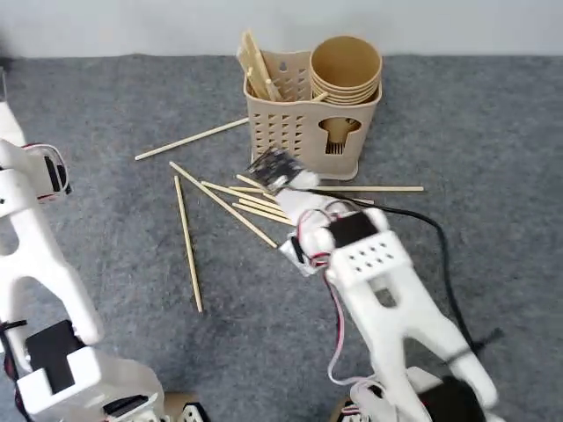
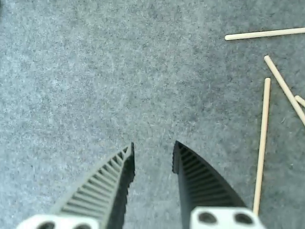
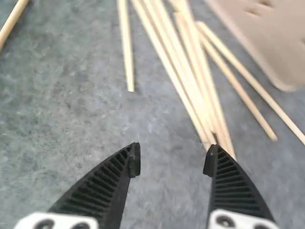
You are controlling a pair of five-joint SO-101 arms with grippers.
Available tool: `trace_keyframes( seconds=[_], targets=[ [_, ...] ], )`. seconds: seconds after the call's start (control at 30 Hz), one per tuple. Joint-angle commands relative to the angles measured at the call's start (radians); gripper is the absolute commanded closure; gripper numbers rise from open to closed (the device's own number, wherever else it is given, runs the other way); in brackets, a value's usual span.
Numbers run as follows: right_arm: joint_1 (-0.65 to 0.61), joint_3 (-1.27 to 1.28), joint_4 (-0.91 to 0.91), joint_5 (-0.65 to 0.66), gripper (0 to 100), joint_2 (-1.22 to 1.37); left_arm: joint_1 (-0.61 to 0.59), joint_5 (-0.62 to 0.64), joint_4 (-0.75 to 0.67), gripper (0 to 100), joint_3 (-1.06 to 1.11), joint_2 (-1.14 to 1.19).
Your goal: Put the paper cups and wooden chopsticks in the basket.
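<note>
At the far middle of the grey mat (image 1: 493, 132) stands the basket (image 1: 303, 132), upright. It is the reference for all positions below.

Contents of the basket:
- Right-hand compartment: the stacked paper cups (image 1: 346, 66), mouths up.
- Left-hand compartment: several stored chopsticks (image 1: 257, 63), leaning against the wall.

Loose items on the mat:
- A fanned bundle (image 1: 251, 200) of chopsticks lies just in front of the basket's base, toward its left corner.
- One long chopstick (image 1: 369, 188) lies along the basket's front, near the base.
- One angled chopstick (image 1: 191, 139) lies left of the basket, with one end near the basket's wall.
- One outer chopstick (image 1: 187, 242) lies well apart from the basket, to its front left.

Right gripper (image 3: 173, 155): positioned just in front of the basket's front wall, above the bundle. The jaws stand wide apart and hold nothing. One fingertip (image 3: 215, 160) sits at the near ends of the bundle; contact cannot be confirmed. The right arm (image 1: 369, 255) extends toward the basket from the near side.

Left gripper (image 2: 153, 149): positioned well to the left of the basket, above bare mat. The jaws are partly open, with nothing between them. The left arm (image 1: 35, 237) stands far from the basket at the mat's left edge.
</note>
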Motion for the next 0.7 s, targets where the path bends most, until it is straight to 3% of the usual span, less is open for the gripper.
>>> trace_keyframes(
  seconds=[0.0, 0.37, 0.67],
  targets=[
    [-0.033, -0.034, -0.056, 0.058, 76.4, 0.104, -0.006, -0.012, 0.002, 87, 0.002, -0.063],
    [0.001, -0.442, 0.027, 0.068, 76.4, 0.541, -0.04, -0.011, 0.002, 87, 0.082, -0.064],
    [0.008, -0.535, 0.027, 0.071, 76.8, 0.72, -0.166, -0.012, 0.0, 87, 0.128, -0.064]
  ],
)
